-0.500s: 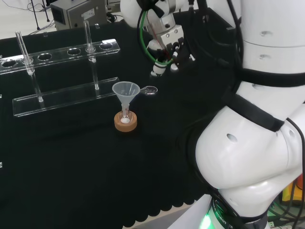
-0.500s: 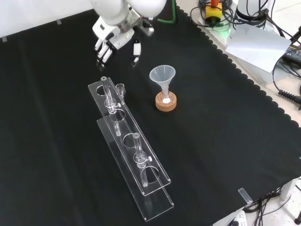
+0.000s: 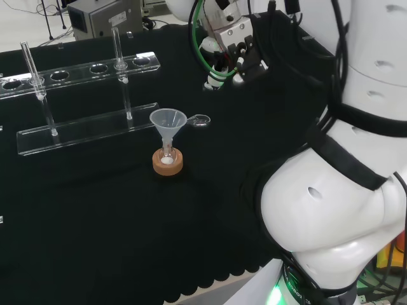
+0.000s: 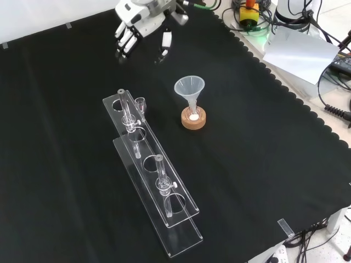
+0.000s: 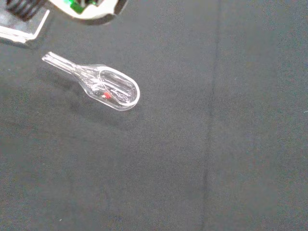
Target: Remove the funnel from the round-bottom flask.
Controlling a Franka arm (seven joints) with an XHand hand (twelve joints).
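Front view: the hand, fingers relaxed and empty, has risen farther from the funnel, which remains seated in the round-bottom flask.

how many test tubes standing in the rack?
2. In the front view, one test tube stands near the clear rack's far end and another test tube toward its near end. More clear glass could go unseen.

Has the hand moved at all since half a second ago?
Yes. In the front view the hand has shifted toward the top edge, farther from the clear rack.
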